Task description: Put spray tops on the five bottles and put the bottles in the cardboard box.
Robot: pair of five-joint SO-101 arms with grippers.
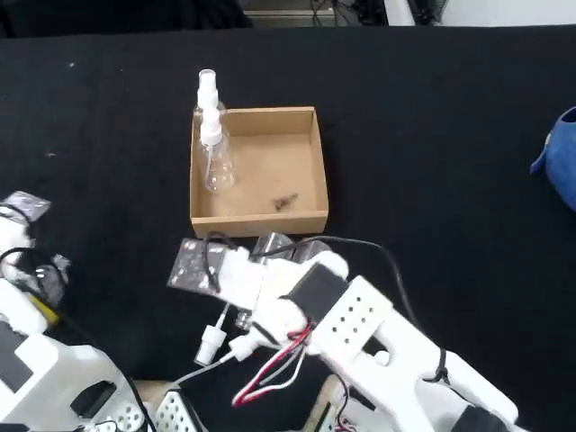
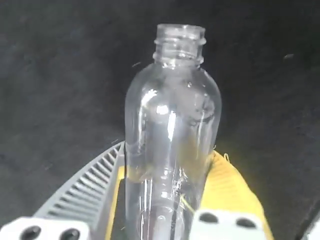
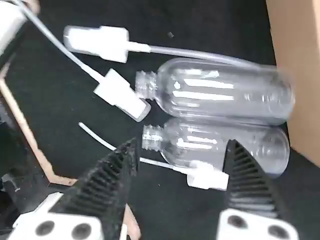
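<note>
The cardboard box sits mid-table. One capped bottle is inside it by the left wall, and another capped bottle stands at its back left corner. My left gripper is shut on an uncapped clear bottle, out at the table's left edge. My right gripper is open above two uncapped bottles lying side by side along the box wall. Loose spray tops lie around the bottle necks.
The right arm stretches from the lower right toward the box front and covers the lying bottles. Two spray tops lie beside it. A blue object is at the right edge. A cardboard edge runs near the gripper.
</note>
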